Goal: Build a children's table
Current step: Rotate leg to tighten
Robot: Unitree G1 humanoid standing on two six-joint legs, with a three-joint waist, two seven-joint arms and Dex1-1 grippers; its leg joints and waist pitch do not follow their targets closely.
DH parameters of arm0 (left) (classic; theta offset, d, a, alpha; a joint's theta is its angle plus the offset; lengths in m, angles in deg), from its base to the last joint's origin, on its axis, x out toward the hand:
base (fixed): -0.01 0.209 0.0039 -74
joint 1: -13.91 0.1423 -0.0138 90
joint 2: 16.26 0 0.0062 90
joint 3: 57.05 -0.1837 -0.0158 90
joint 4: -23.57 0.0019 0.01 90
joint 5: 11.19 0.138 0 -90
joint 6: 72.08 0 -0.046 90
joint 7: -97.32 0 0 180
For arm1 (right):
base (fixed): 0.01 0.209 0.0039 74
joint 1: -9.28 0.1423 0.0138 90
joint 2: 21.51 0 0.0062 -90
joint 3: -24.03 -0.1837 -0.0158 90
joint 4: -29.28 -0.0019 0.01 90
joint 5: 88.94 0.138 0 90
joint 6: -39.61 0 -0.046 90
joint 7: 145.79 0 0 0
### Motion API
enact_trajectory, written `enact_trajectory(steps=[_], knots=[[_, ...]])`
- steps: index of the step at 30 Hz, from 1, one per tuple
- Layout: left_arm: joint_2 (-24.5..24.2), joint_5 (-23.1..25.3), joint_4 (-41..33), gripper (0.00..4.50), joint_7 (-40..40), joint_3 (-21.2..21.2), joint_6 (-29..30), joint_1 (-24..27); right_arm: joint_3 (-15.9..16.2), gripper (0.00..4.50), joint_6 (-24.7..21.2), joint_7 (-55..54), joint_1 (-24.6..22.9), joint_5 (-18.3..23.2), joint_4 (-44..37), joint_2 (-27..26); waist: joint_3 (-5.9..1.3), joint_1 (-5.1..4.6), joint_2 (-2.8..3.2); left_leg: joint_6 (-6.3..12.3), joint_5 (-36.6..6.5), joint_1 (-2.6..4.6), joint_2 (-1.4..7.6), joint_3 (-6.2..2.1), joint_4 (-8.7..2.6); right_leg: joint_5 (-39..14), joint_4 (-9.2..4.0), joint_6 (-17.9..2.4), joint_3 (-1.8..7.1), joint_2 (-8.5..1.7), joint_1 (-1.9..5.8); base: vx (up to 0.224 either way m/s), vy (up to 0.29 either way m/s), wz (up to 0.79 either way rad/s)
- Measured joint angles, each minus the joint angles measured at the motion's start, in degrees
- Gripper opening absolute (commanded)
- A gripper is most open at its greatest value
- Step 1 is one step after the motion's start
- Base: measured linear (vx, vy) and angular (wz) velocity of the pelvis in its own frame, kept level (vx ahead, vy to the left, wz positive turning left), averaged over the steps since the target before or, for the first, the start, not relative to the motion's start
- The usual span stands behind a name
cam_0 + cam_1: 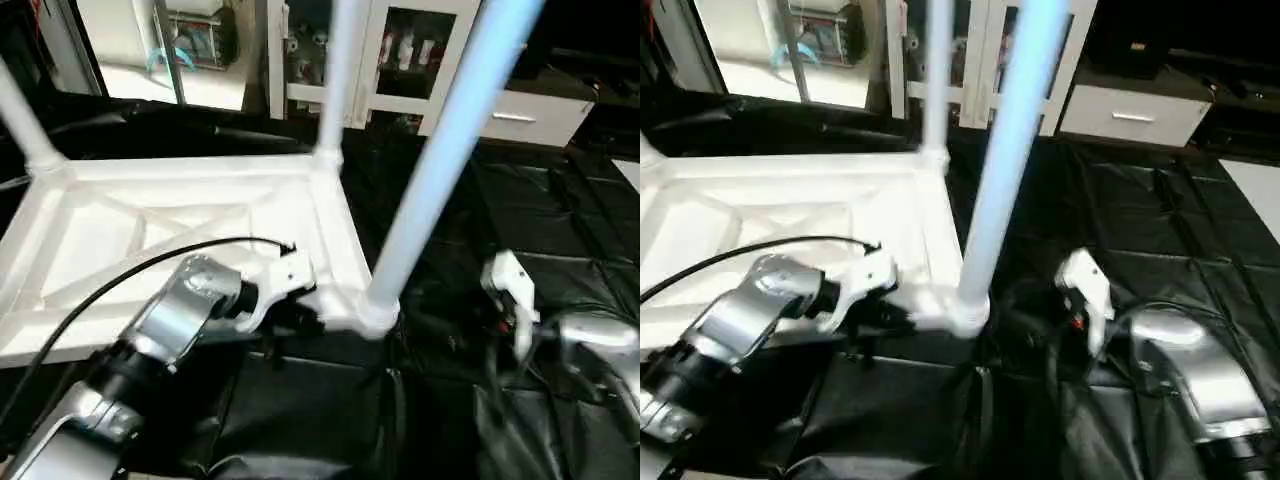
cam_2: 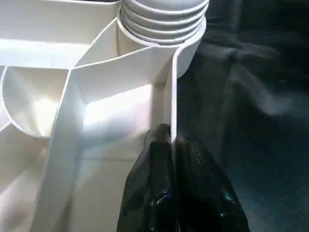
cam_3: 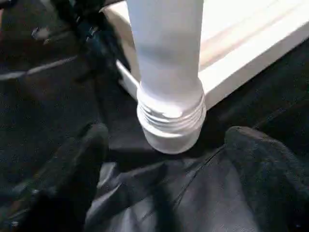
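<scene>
top (image 1: pixel 200 215): underside up, for fitting legs | near leg (image 1: pixel 440 160): upright in its corner socket | left gripper (image 2: pixel 171 140): pinches top's rim, probably steadying | right gripper (image 3: pixel 164 159): fingers apart, beside near leg, empty

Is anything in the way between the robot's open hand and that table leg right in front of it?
No. The right gripper stands open just short of the near leg, with bare black cover between them. Nothing visible blocks it.
</scene>
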Motion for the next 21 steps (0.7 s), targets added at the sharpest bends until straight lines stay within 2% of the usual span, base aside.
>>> enact_trajectory(steps=[5,15,19,21], knots=[[-0.25,0.0,-0.42,0.0,0.08,-0.38,0.01,-0.03,4.03,4.28,1.92,1.36,2.46,-1.73,1.58,-2.92,0.0,0.01,-0.01,0.01,0.02,0.02,0.05,0.02,0.01,0.0,0.1,0.0,-0.03,0.0,-0.03,0.0,0.0,0.0],[-0.46,0.0,-2.4,0.0,1.24,-1.33,1.22,0.32,6.65,4.28,8.88,0.53,8.72,-6.67,10.15,-7.18,0.0,0.41,-0.04,0.23,0.1,-0.04,0.05,0.13,0.14,0.01,0.17,0.0,0.0,-0.03,-0.07,0.0,0.0,0.0],[-0.37,-0.04,-2.76,0.0,1.68,-1.72,1.35,0.4,6.65,4.28,9.84,1.33,9.65,-7.03,11.59,-7.19,0.0,0.81,-0.06,0.24,0.1,-0.05,0.05,0.15,0.18,0.01,0.21,0.0,0.01,-0.04,-0.06,0.0,0.0,0.0],[-0.39,-0.04,-2.76,0.0,1.76,-1.72,1.35,0.4,6.67,4.01,10.02,2.95,9.67,-7.02,12.08,-7.12,0.0,0.89,-0.06,0.31,0.14,-0.05,0.06,0.15,0.2,0.01,0.24,0.0,0.01,-0.04,-0.07,0.0,0.0,0.0]])
